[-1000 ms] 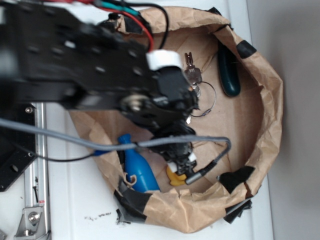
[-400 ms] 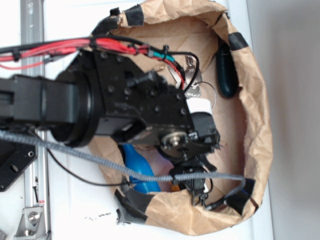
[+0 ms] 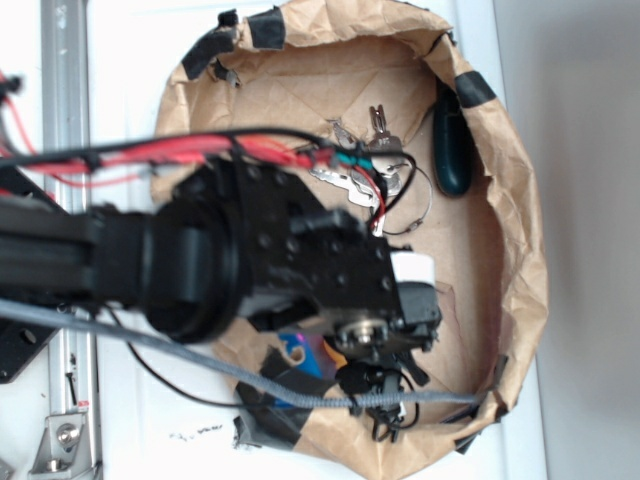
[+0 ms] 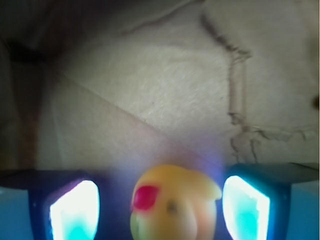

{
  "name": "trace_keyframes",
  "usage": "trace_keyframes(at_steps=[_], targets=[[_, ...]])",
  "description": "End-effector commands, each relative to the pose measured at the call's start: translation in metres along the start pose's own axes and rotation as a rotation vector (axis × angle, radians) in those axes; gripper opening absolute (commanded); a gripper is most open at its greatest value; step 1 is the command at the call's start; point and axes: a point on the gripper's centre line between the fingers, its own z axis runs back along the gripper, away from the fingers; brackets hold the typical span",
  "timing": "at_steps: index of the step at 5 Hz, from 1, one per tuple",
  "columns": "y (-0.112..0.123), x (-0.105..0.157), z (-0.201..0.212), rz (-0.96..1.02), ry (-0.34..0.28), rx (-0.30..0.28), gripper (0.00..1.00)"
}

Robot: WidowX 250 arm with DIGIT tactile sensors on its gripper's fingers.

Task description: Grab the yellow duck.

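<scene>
The yellow duck (image 4: 175,205) with its red-orange beak fills the bottom middle of the wrist view, blurred and very close. It sits between my two fingers, the left finger (image 4: 75,210) and the right finger (image 4: 246,207). There is a clear gap on its left and a thin one on its right. My gripper (image 4: 160,202) is open around it. In the exterior view the gripper (image 3: 385,405) points down at the near rim inside the brown paper bag (image 3: 520,250). The arm hides most of the duck there.
A blue bottle (image 3: 297,350) shows only as a sliver under the arm. Keys on a ring (image 3: 385,160) and a dark green oblong object (image 3: 452,140) lie at the bag's far side. A grey cable (image 3: 200,355) crosses the front. The bag wall stands close behind the gripper.
The arm has swung and moved toward the bag's near rim. It now covers part of the bottle and most of the duck, which showed beside the gripper a second ago.
</scene>
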Motion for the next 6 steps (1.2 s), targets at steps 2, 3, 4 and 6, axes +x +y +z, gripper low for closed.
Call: trace_keyframes(at_steps=[2,3,4,6], targets=[[0.024,-0.001,0.036,-0.085,-0.028,0.070,0.00],[0.042,0.009,0.091,-0.072,-0.103,0.079,0.00],[0.053,0.010,0.147,-0.064,-0.147,0.211,0.00],[0.053,0.017,0.179,-0.142,-0.133,0.340,0.00]])
